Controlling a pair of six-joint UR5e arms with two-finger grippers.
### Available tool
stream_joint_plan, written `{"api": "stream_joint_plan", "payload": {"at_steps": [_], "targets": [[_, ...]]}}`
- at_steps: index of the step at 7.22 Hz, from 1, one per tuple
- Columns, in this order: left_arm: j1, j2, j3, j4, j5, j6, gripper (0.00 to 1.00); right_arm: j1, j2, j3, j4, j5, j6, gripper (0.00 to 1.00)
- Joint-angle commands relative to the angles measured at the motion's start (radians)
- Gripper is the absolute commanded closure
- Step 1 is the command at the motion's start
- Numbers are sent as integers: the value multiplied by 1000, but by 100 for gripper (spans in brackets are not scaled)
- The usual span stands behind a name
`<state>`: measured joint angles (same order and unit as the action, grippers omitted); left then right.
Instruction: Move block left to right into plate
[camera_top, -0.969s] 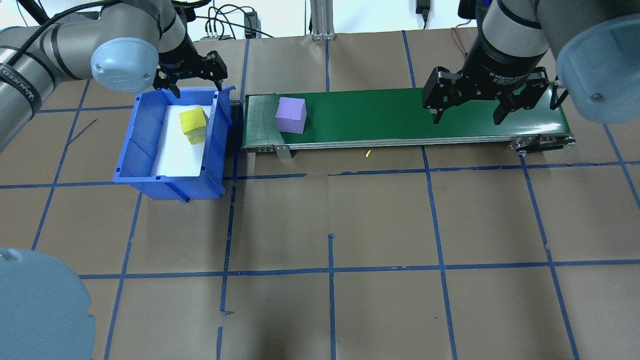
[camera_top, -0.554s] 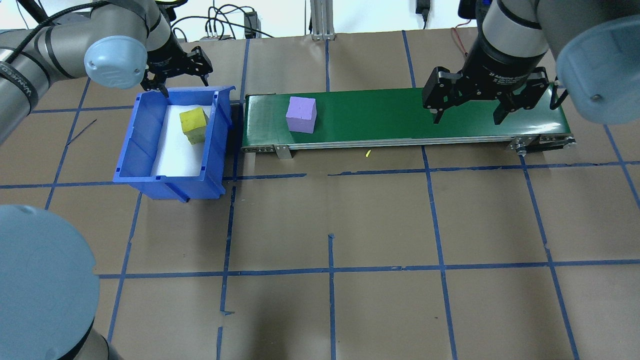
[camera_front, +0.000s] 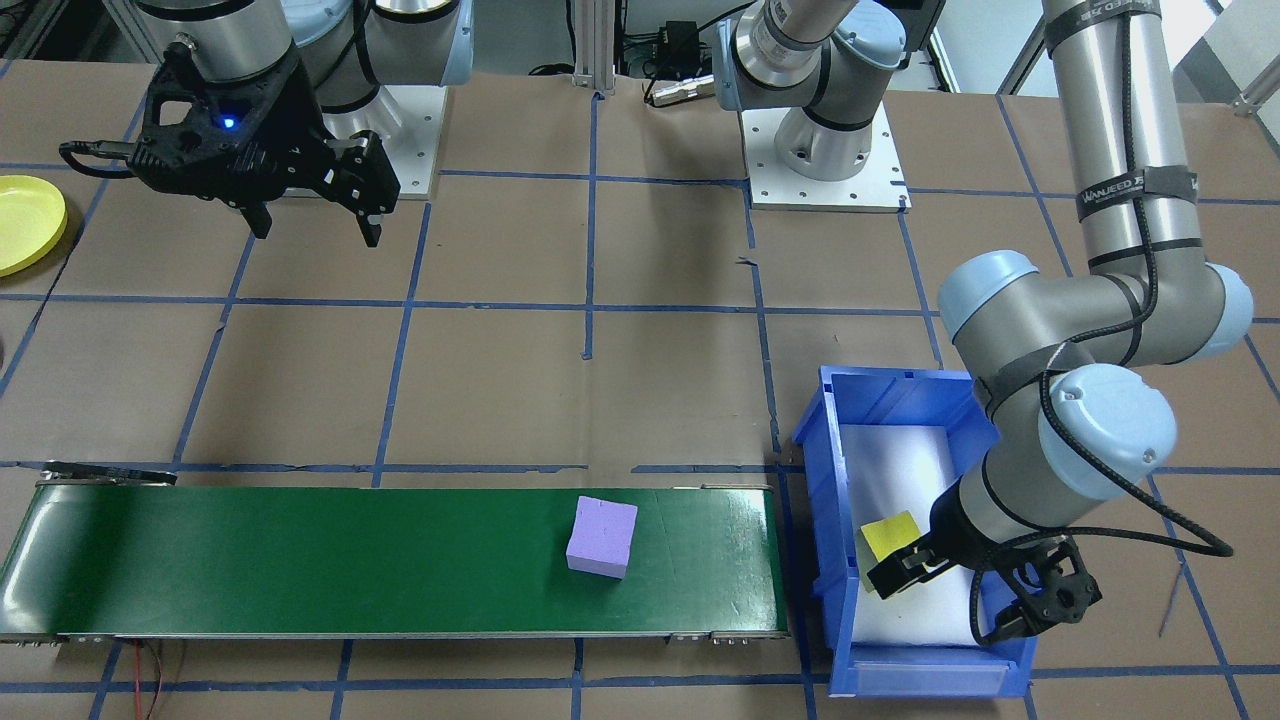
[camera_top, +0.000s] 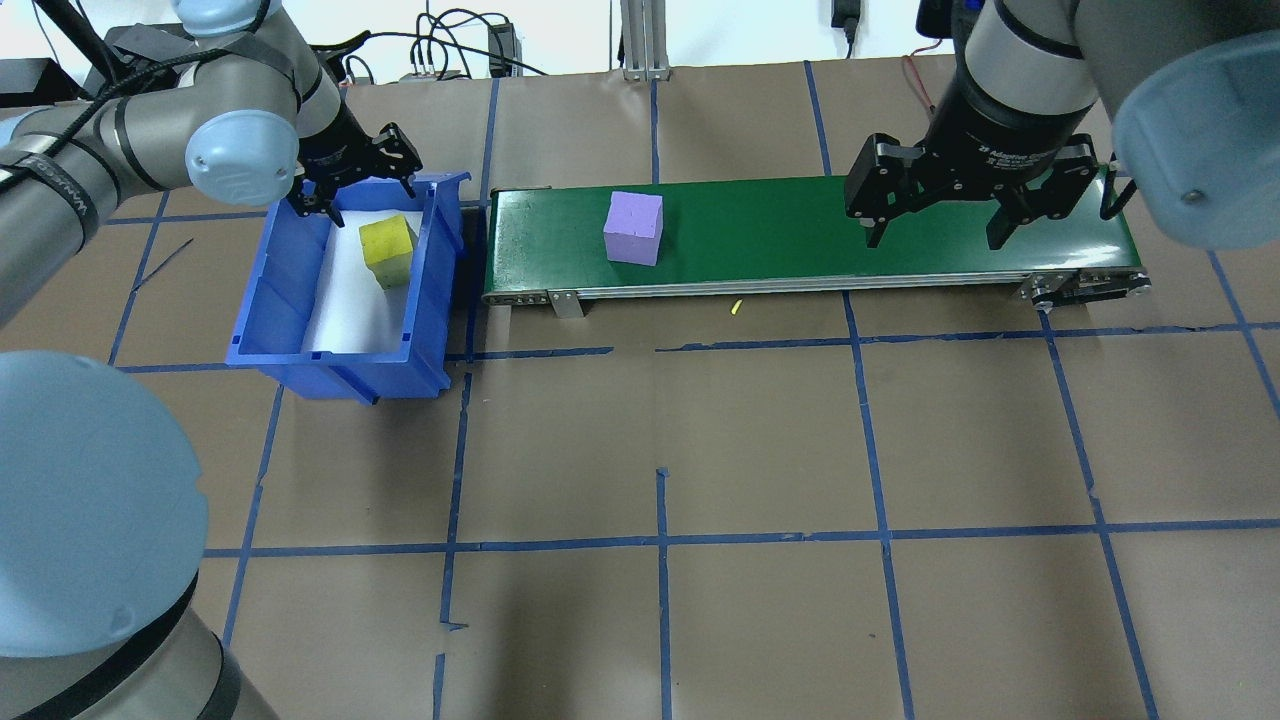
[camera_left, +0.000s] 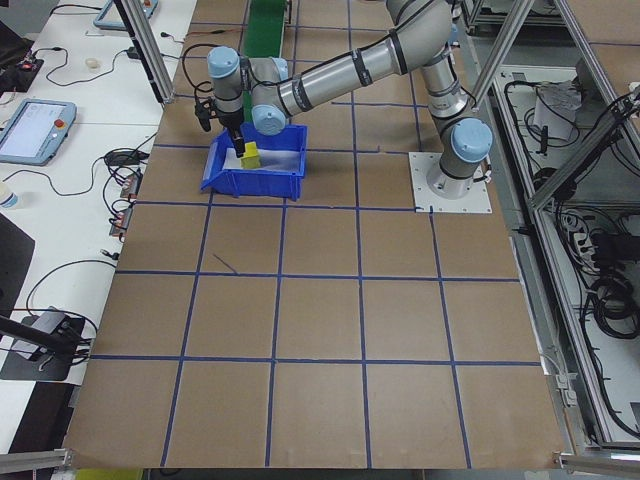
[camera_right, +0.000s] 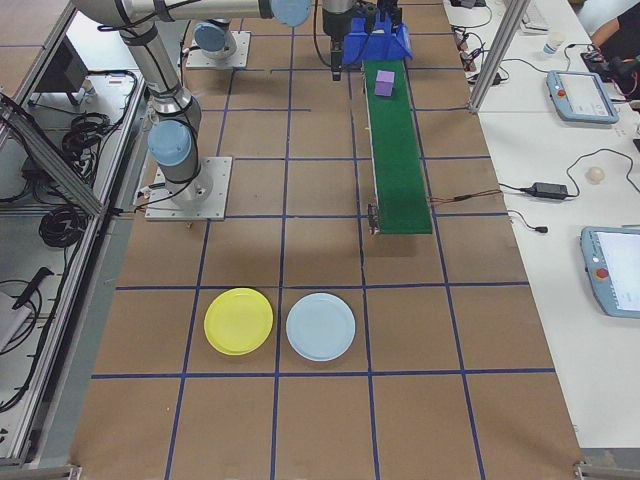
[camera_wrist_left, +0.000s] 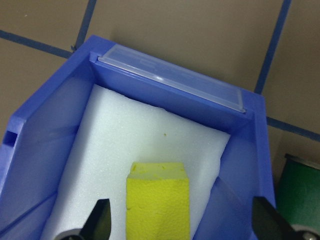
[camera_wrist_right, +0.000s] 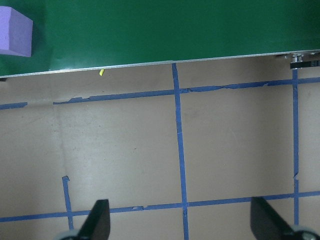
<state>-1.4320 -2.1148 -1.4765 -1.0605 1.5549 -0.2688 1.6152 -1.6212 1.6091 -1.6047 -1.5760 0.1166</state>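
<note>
A purple block (camera_top: 633, 228) rides on the green conveyor belt (camera_top: 800, 220), left of its middle; it also shows in the front view (camera_front: 601, 537). A yellow block (camera_top: 387, 248) lies on white foam in the blue bin (camera_top: 270, 300). My left gripper (camera_top: 352, 190) hangs open over the bin's far end, and in its wrist view the yellow block (camera_wrist_left: 157, 200) sits below, between the fingers. My right gripper (camera_top: 933, 238) is open above the table in front of the belt, holding nothing. The yellow plate (camera_right: 238, 321) lies on the table beyond the belt's right end.
A light blue plate (camera_right: 320, 327) lies beside the yellow one. The bin stands against the belt's left end. A small yellow scrap (camera_top: 736, 308) lies on the brown paper in front of the belt. Cables and a post run along the table's far edge.
The purple block has travelled to the right along the belt. My left arm has swung, and its gripper has shifted left and lower over the bin. The right arm has not moved.
</note>
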Motion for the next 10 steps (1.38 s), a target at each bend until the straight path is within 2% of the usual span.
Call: {"api": "stream_joint_plan", "payload": {"at_steps": [1, 2, 4, 6, 7, 9, 10], "targets": [[1, -19, -44, 26, -3, -6, 2, 0, -2, -2, 3, -1, 0, 0], [1, -22, -48, 28, -3, -6, 4, 0, 0, 0, 2, 1, -2, 0], [1, -22, -59, 25, -3, -1, 63, 0, 3, 0, -9, 1, 0, 0], [4, -5, -38, 19, 10, 11, 76, -1, 3, 0, -8, -1, -2, 0], [18, 22, -28, 5, 16, 22, 76, -1, 4, 2, -8, -1, -2, 0], [19, 93, 34, -129, 14, 60, 76, -1, 9, 2, -11, -1, -3, 0], [-4, 119, 85, -238, 14, 71, 75, -1, 15, 3, -14, -1, -2, 0]]}}
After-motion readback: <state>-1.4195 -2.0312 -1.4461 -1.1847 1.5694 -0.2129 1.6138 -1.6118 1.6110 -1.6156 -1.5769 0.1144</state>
